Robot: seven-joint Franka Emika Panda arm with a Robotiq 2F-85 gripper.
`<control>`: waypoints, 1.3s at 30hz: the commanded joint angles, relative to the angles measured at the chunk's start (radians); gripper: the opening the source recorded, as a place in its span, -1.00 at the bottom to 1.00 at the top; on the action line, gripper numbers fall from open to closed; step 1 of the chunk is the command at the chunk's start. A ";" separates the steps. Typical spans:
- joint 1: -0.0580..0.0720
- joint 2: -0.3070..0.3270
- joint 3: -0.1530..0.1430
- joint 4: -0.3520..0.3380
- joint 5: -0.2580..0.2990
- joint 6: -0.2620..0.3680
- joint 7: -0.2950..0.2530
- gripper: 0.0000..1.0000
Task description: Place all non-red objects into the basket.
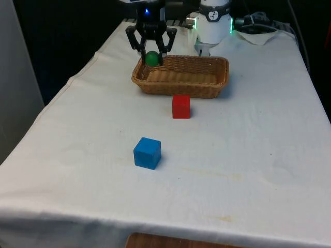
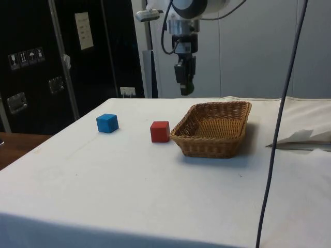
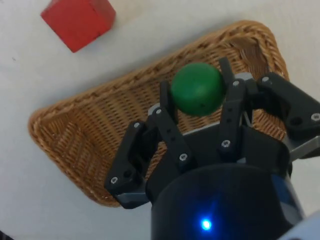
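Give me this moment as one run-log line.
hand: shut on green ball, above wicker basket | basket: nothing inside | blue cube: on cloth, not yet binned | red cube: beside basket

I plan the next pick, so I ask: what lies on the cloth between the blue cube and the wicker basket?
The red wooden-looking cube lies between the blue cube and the woven wicker basket, near the basket, in the front view.

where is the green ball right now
The small green ball is clamped in the black gripper, above the woven wicker basket's end at the front view's left.
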 commanded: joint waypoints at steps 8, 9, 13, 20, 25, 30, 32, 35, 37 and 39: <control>0.000 -0.015 -0.036 -0.061 -0.037 0.051 -0.009 -1.00; 0.000 -0.017 -0.040 -0.069 -0.038 0.056 -0.012 -1.00; 0.000 -0.023 -0.049 -0.091 -0.040 0.071 -0.019 -1.00; 0.000 -0.046 -0.063 -0.155 -0.039 0.106 -0.030 -1.00; 0.000 -0.055 -0.065 -0.200 -0.030 0.136 -0.033 -1.00; -0.001 -0.053 -0.065 -0.240 -0.018 0.172 -0.040 -1.00; 0.000 -0.055 -0.065 -0.240 -0.019 0.162 -0.039 -1.00; -0.001 -0.044 -0.063 -0.262 -0.002 0.189 -0.048 -1.00; -0.001 -0.037 -0.062 -0.265 0.004 0.192 -0.049 -1.00; -0.001 -0.029 -0.060 -0.265 0.008 0.193 -0.049 -1.00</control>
